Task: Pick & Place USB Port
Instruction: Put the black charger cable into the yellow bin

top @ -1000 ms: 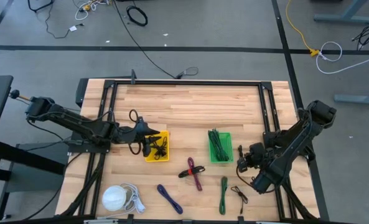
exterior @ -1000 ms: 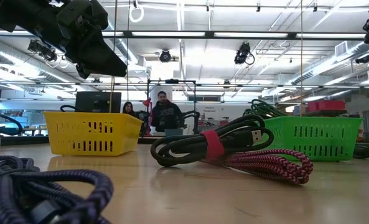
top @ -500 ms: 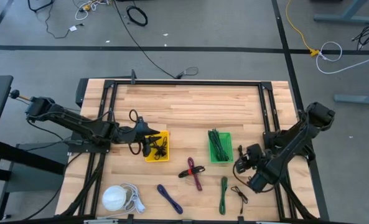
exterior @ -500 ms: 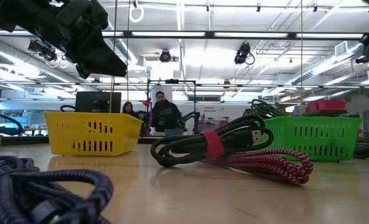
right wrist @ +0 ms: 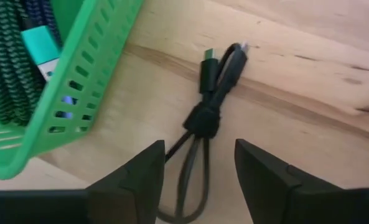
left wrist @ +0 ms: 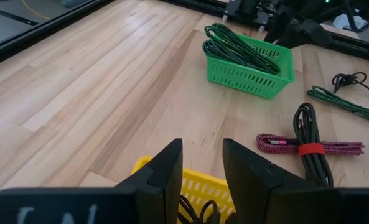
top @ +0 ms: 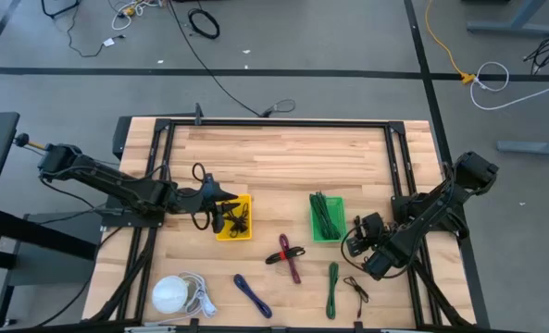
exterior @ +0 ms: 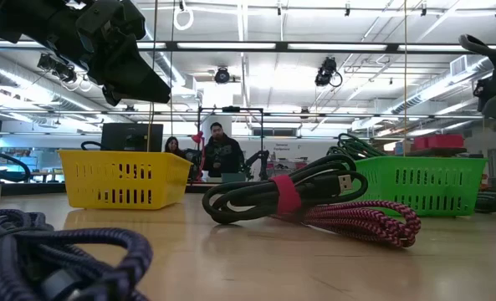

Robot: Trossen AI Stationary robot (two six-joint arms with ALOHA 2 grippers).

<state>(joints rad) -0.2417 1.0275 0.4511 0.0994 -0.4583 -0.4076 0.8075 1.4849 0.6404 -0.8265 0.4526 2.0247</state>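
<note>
We've got the right gripper (right wrist: pixel 198 180) hanging low over a small bundled black cable (right wrist: pixel 210 112) on the wood, just beside the green basket (right wrist: pixel 78 81). Its fingers stand wide apart with nothing between them, and the cable sits in the gap ahead of them, not gripped. In the high view that puts the right gripper (top: pixel 360 242) in the lower right of the frame, just right of the green basket (top: pixel 328 218).

The left gripper (top: pixel 220 201) sits over the yellow basket (top: pixel 234 222) left of centre. Its fingers (left wrist: pixel 165 171) show a narrow gap and we see nothing pinched in it.

Other cables lie loose along the bottom: a red-and-black bundle (top: pixel 288 256), a purple one (top: pixel 252 294), a green one (top: pixel 332 288), another black one (top: pixel 356 289), and a white one (top: pixel 177 294) at lower left.
</note>
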